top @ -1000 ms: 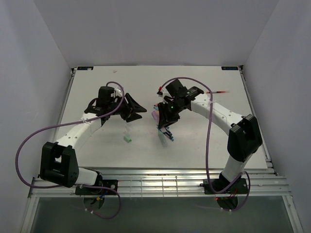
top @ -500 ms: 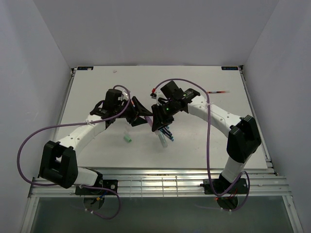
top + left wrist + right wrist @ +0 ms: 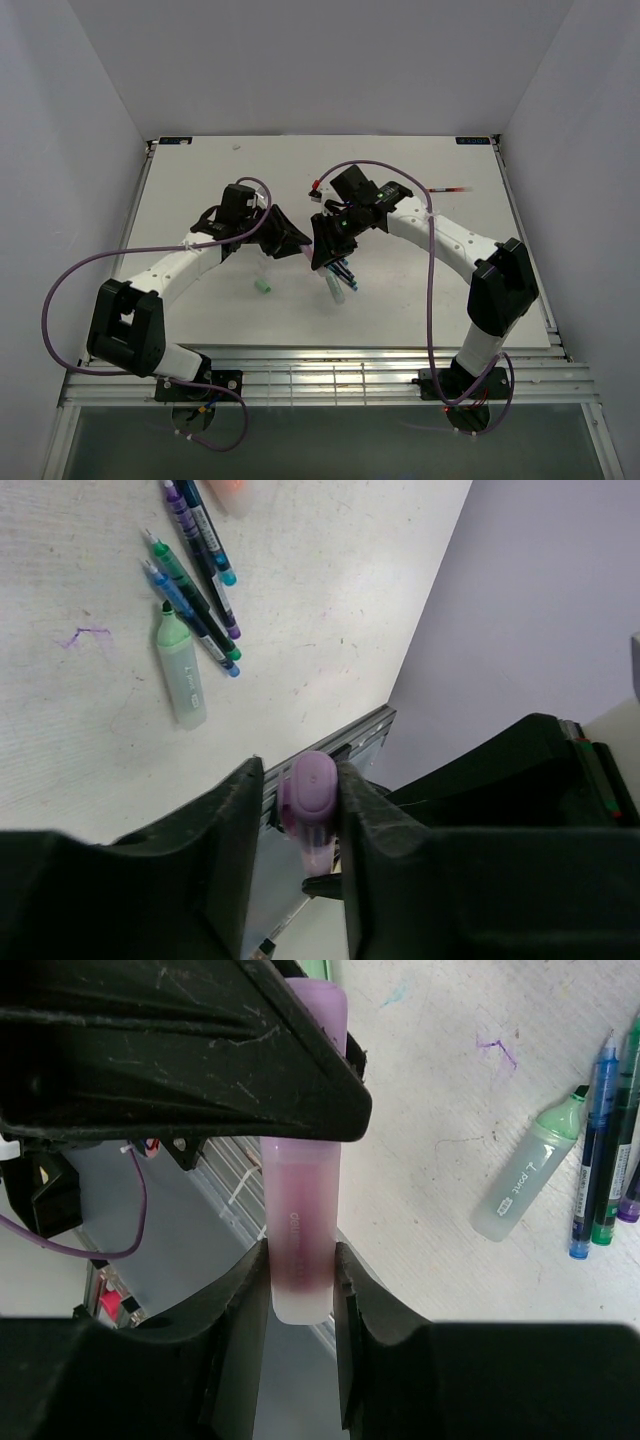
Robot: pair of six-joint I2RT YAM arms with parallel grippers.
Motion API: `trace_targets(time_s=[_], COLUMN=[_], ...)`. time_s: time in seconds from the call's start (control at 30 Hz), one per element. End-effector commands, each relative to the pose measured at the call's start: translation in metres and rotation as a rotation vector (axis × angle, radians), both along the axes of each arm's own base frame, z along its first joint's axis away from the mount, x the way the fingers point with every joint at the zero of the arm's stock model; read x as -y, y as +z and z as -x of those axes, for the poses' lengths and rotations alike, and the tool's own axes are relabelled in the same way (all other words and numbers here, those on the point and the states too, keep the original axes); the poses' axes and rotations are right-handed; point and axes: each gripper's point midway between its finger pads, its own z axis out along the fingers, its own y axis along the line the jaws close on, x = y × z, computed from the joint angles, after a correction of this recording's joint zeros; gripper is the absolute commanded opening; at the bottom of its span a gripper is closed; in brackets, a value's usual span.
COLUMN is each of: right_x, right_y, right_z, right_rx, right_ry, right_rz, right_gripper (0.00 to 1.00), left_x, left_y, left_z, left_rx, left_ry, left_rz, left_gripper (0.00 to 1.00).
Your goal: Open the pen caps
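Movement since the earlier top view: the left gripper (image 3: 298,241) has travelled slightly right from a position close by. It now meets the right gripper (image 3: 320,248) above the middle of the table (image 3: 200,180). The right gripper has shifted slightly left. The left jaws, spread wider a moment ago, have narrowed.

Condition of item: the purple cap (image 3: 308,792) is a short, rounded, opaque lilac end-piece. Below it runs the purple highlighter barrel (image 3: 298,1225), translucent with a darker purple core and a line of print along it. The joint between cap and barrel is hidden behind the left finger, so it cannot be told whether the cap has begun to lift.

Position relative to the grippers: in the left wrist view the cap sits squarely between the two left fingers (image 3: 236,800), with a gap still left beside it; the left gripper is still closing on it. In the right wrist view the barrel stands between the right fingers (image 3: 245,1295), gripped near its lower end, and its cap end passes behind the left gripper's black body.

Other items: a green highlighter (image 3: 181,675) lies flat on the table with its tip bare, just beside a cluster of thin pens (image 3: 198,580). A small green piece (image 3: 262,287) lies on the table, left of that cluster.
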Motion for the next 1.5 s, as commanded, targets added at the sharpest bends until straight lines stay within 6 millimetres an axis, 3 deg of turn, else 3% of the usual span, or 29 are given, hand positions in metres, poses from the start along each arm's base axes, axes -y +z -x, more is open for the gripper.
trace_targets(time_s=[0.0, 0.1, 0.3, 0.47, 0.57, 0.7, 0.73, 0.97, 1.0, 1.2, 1.33, 1.47], right_x=[-0.009, -0.011, -0.018, -0.023, -0.025, -0.021, -0.019, 0.002, 0.006, 0.026, 0.031, 0.024], right_y=[0.031, 0.033, 0.03, 0.023, 0.017, 0.01, 0.005, -0.005, 0.002, 0.003, -0.001, 0.0], right_z=[-0.001, -0.003, -0.008, -0.013, -0.013, -0.006, -0.002, 0.032, 0.038, 0.081, 0.085, 0.077], right_rx=[0.063, 0.068, 0.061, 0.046, 0.03, 0.011, -0.008, -0.051, -0.049, -0.132, -0.131, -0.124], right_ry=[0.027, 0.029, 0.065, 0.074, 0.079, 0.086, 0.091, 0.095, 0.092, 0.107, 0.107, 0.116], right_rz=[-0.081, -0.086, -0.079, -0.07, -0.064, -0.057, -0.053, -0.03, -0.045, -0.09, -0.074, -0.07], right_gripper=[0.08, 0.11, 0.4, 0.42, 0.37, 0.1, 0.08, 0.08, 0.08, 0.08, 0.08, 0.08], left_x=[0.004, 0.004, 0.004, 0.004, 0.005, 0.005, 0.005, 0.001, -0.002, -0.039, -0.055, -0.056], left_y=[0.018, 0.018, 0.015, 0.016, 0.018, 0.02, 0.019, 0.029, 0.03, 0.041, 0.045, 0.039], left_z=[-0.005, -0.003, 0.001, 0.002, 0.001, -0.003, -0.005, -0.041, -0.047, -0.103, -0.12, -0.114], left_rx=[0.057, 0.06, 0.05, 0.046, 0.052, 0.055, 0.051, 0.102, 0.106, 0.182, 0.22, 0.215], left_ry=[-0.02, -0.024, -0.036, -0.04, -0.039, -0.031, -0.029, 0.016, 0.027, 0.127, 0.142, 0.137], left_rz=[0.011, 0.012, 0.015, 0.019, 0.021, 0.021, 0.021, 0.006, 0.005, -0.015, -0.041, -0.052], left_gripper=[0.37, 0.25, 0.06, 0.0, 0.0, 0.0, 0.0, 0.0, 0.0, 0.0, 0.0, 0.0])
